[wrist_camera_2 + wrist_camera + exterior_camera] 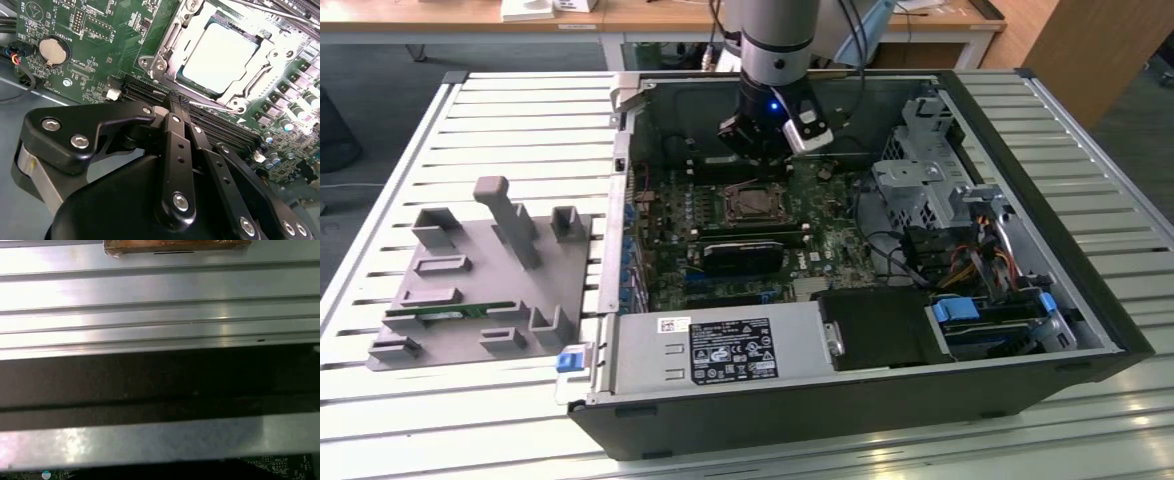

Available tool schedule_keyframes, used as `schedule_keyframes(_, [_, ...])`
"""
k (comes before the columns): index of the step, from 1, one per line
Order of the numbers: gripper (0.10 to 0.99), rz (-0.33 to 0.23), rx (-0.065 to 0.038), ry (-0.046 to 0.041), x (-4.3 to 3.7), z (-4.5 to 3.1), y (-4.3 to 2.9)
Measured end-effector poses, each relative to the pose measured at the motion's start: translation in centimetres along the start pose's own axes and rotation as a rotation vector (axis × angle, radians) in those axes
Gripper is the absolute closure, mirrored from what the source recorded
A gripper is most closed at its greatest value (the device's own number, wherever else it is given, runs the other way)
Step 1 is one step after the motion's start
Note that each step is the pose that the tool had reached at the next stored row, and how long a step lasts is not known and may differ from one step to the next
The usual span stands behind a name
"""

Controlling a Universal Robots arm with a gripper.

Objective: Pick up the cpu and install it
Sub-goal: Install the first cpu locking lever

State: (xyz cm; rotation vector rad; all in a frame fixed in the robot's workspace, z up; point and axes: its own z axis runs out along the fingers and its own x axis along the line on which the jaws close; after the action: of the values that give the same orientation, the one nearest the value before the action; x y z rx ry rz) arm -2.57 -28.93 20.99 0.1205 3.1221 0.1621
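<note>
Open computer case (1067, 300), grey fixture (480, 290), motherboard (90, 45)

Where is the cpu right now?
The cpu sits in its metal socket frame on the green board inside the open computer case; in the second wrist view it lies just beyond the closed, empty tool.

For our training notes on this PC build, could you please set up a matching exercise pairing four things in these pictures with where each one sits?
Things:
1. cpu
2. gripper
3. grey fixture
4. coin battery

Places:
A. on the slatted table, outside the case, at the exterior view's left
B. seated in the motherboard socket
C. in a round holder on the motherboard, apart from the socket
D. above the motherboard, inside the open case

Pairs: 1-B, 2-D, 3-A, 4-C
</note>
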Motion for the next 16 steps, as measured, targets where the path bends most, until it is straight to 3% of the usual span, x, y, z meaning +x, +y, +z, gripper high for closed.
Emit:
schedule_keyframes(9, [0.98, 0.0, 0.001, 0.002, -0.11, 0.56, -0.05])
schedule_keyframes(16, [0.98, 0.0, 0.014, 0.0022, -0.22, 0.97, -0.08])
